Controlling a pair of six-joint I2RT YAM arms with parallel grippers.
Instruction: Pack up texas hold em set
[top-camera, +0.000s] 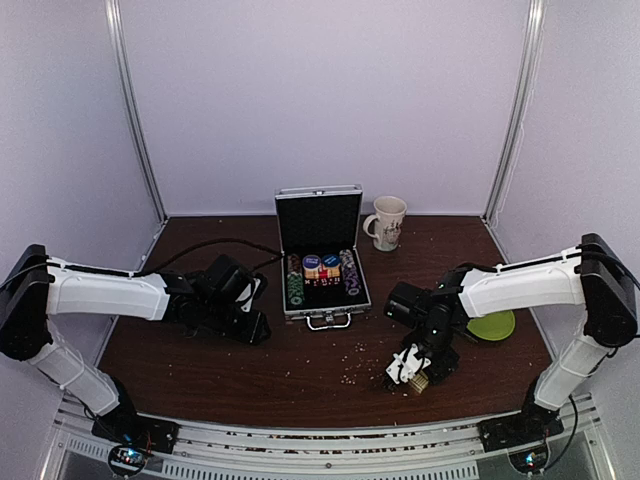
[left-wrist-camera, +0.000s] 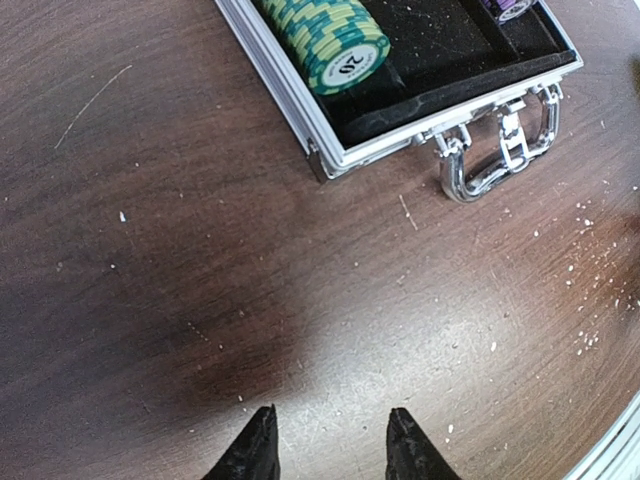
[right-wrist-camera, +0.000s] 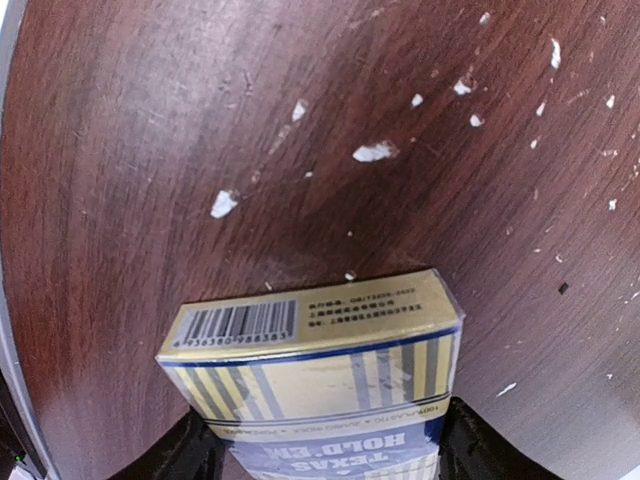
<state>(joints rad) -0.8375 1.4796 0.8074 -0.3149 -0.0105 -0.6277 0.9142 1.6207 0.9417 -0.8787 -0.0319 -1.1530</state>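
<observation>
The silver case (top-camera: 320, 213) stands open at the table's middle back, lid upright, with stacks of chips (top-camera: 293, 280) in its black lining. In the left wrist view its rim (left-wrist-camera: 300, 110), a green chip stack (left-wrist-camera: 335, 40) and the metal handle (left-wrist-camera: 500, 150) show. My left gripper (top-camera: 255, 325) (left-wrist-camera: 330, 440) hovers left of the case, open and empty over bare wood. The blue-and-tan card box (right-wrist-camera: 310, 370) (top-camera: 418, 382) sits between the fingers of my right gripper (right-wrist-camera: 325, 455) (top-camera: 405, 370), near the front right; both fingers lie against its sides.
A cream mug (top-camera: 387, 220) stands just right of the case lid. A green plate (top-camera: 492, 325) lies at the right, partly behind my right arm. White crumbs (right-wrist-camera: 375, 152) are scattered over the dark wooden table (top-camera: 300, 370).
</observation>
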